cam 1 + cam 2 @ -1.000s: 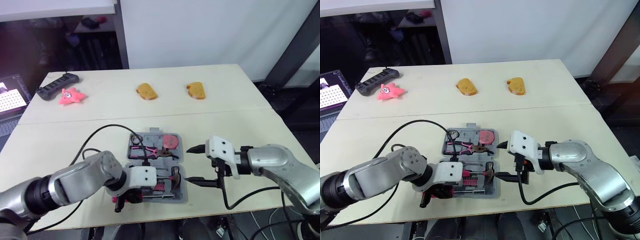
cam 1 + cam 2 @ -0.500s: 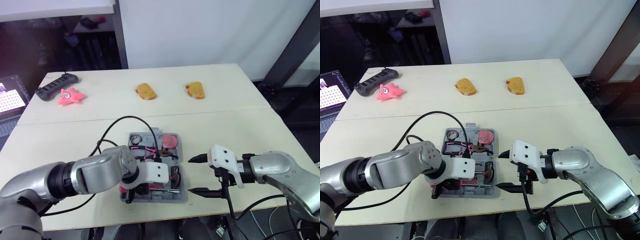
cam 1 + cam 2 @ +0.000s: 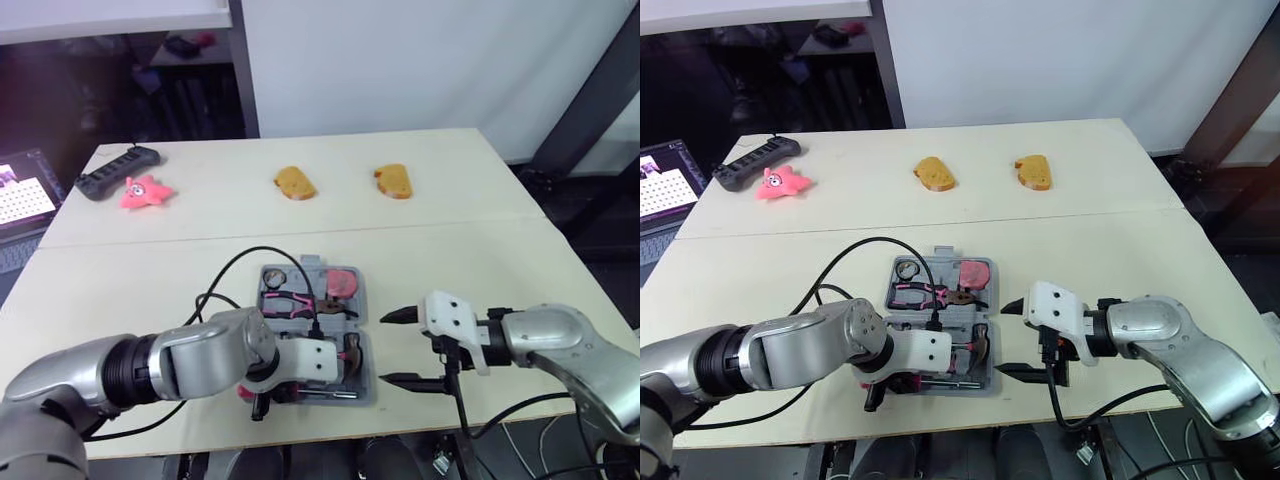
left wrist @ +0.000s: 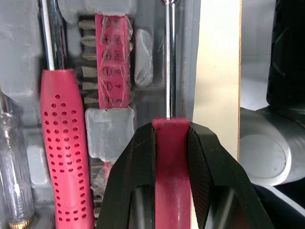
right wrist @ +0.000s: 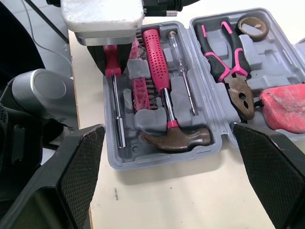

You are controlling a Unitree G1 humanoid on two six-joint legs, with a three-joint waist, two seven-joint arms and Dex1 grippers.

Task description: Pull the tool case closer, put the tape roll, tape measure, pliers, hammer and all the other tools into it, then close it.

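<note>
The grey tool case (image 3: 366, 375) lies open near the table's front edge. It holds the pliers (image 5: 224, 67), the tape roll (image 5: 252, 27), the pink tape measure (image 5: 283, 107), the hammer (image 5: 164, 100) and a small clear-handled screwdriver (image 4: 62, 143). My left gripper (image 4: 170, 126) is shut on the handle of a slim pink screwdriver (image 5: 116, 109). That screwdriver lies along the slot at the case's front edge. My right gripper (image 3: 386, 349) stands open just right of the case, with nothing between its fingers.
Two brown bread-like pieces (image 3: 294, 183) (image 3: 392, 181), a pink star toy (image 3: 144, 191) and a black power strip (image 3: 115, 173) lie at the back of the table. A laptop (image 3: 20, 200) sits at the far left. A black cable (image 3: 250, 260) loops over the case's left side.
My left gripper lowered the slim screwdriver a little toward the case's front slot. The right gripper drew back a little from the case's right side and stays open.
</note>
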